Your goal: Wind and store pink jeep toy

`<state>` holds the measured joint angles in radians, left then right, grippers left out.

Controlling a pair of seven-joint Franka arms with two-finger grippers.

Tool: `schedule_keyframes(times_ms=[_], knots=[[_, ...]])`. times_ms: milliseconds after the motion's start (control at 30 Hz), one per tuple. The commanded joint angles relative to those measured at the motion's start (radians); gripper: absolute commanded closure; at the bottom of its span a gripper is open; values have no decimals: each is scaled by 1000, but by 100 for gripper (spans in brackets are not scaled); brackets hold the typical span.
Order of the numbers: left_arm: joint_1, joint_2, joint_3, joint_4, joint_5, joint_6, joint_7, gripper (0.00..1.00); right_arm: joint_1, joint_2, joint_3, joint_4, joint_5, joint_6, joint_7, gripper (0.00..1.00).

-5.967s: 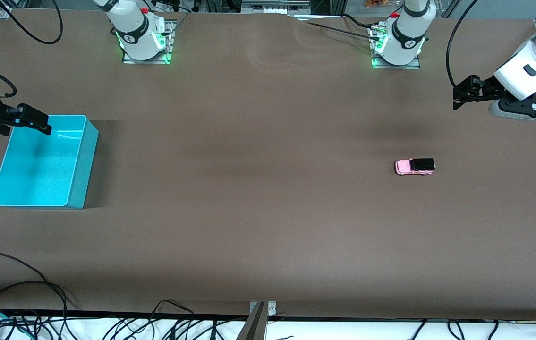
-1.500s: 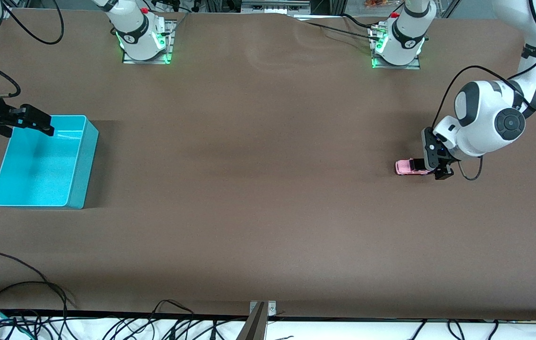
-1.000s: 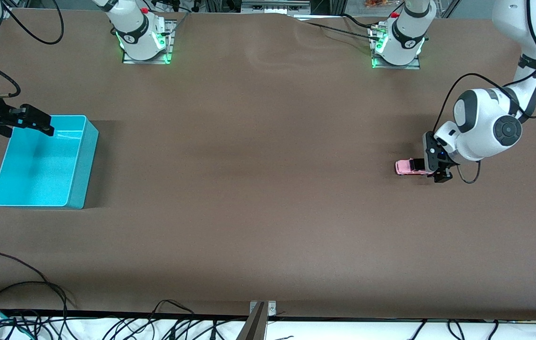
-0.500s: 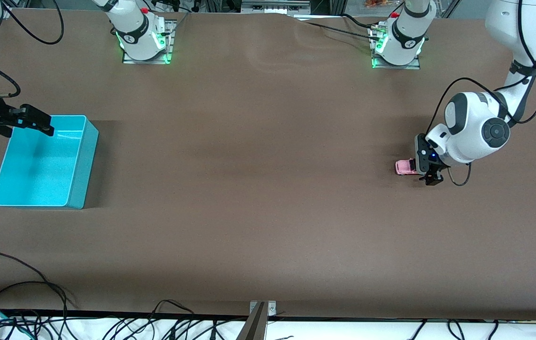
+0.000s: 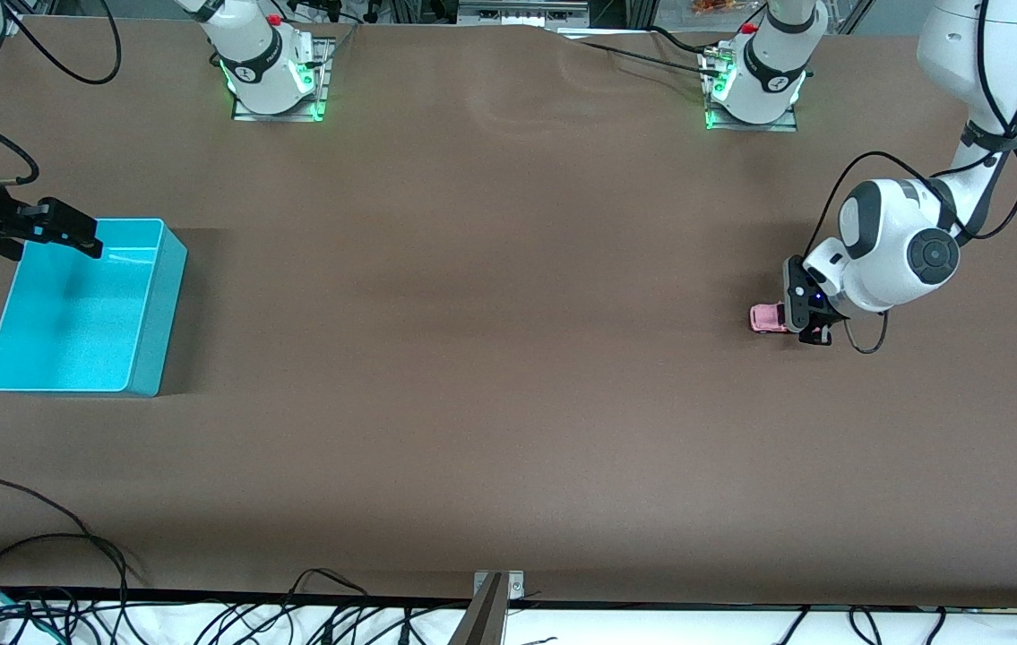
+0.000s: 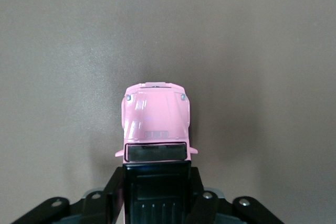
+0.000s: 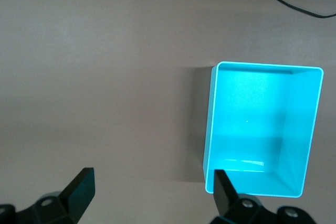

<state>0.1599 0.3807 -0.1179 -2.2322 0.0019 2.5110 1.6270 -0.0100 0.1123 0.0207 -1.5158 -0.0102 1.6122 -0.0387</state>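
Tiny boxy pink jeep toy (image 5: 768,317), black roof, sits on brown table (image 5: 490,358), mid-right of front view. Left gripper (image 5: 807,324) clamped on its rear half. Right gripper (image 5: 69,233), upper left, waits w/ fingers wide over turquoise plastic bin (image 5: 150,313).

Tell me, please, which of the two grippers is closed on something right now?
The left gripper, low on the table, is shut on the black rear half of the pink toy car. The right gripper waits open and empty above the turquoise bin.
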Motion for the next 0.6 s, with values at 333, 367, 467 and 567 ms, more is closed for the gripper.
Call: schedule_keyframes(times_ms=[333,367,467,567], knots=[[10,0,-6,-10,-10,11,21,93,1,6,-1,17,-11,0,8,0],[10,0,-6,-10,-11,8,20,93,1,7,-1,17,-11,0,8,0],[10,3,-6,-10,-13,2,22,93,1,7,-1,17,-11,0,8,0],[10,7,-5,-10,-11,0,24,93,1,7,-2,17,-11,0,8,0]])
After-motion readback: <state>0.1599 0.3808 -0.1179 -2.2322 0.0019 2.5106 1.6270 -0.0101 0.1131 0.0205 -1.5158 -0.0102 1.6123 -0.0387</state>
